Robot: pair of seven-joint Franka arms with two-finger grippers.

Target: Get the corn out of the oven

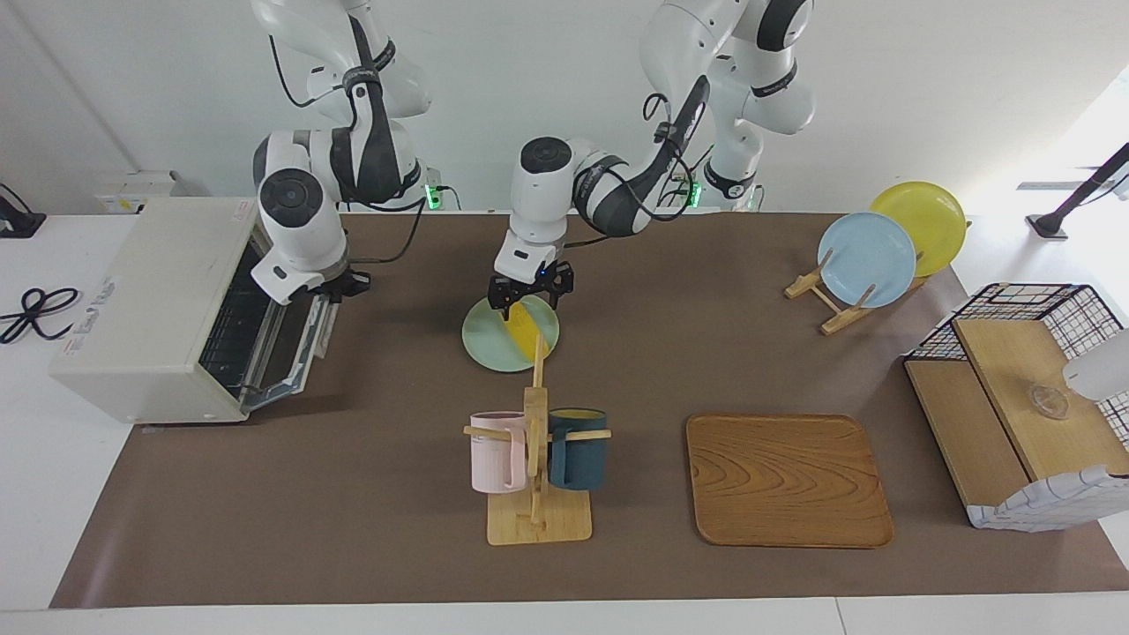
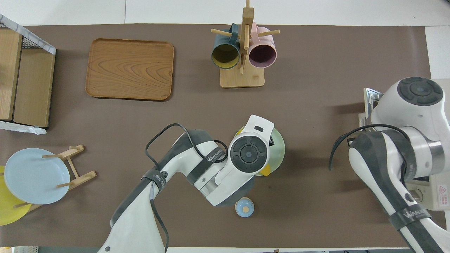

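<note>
Mugs hang nearest the facing camera: a pink mug (image 1: 497, 451) and a dark blue mug (image 1: 578, 448) on a wooden mug rack (image 1: 536, 516), with a wooden tray (image 1: 788, 481) beside it toward the left arm's end of the table.

Nearer to the robots than the rack, the corn (image 1: 527, 333) lies outside the oven (image 1: 150, 300), flat on a pale green plate (image 1: 485, 344) near the middle of the table. In the overhead view only its two yellow ends show under the arm. The left gripper (image 1: 529, 304) hangs directly over the cob's middle, pointing down, its jaws spread wide on either side of it. Whether the fingers touch the cob cannot be told.

A small blue round object (image 2: 244, 207) sits nearer to the robots than the green plate.

At the right arm's end of the table the oven stands with its glass door (image 1: 295, 339) dropped open and the wire rack visible inside. The right gripper (image 1: 342, 284) is at the door's outer edge with its fingers closed together. Whether it grips the handle cannot be told.

Toward the left arm's end, a light blue plate (image 1: 867, 258) and a yellow plate (image 1: 926, 220) stand upright in a wooden plate stand (image 1: 829, 300), and a wire-and-wood basket (image 1: 1014, 414) sits at the table's edge.
</note>
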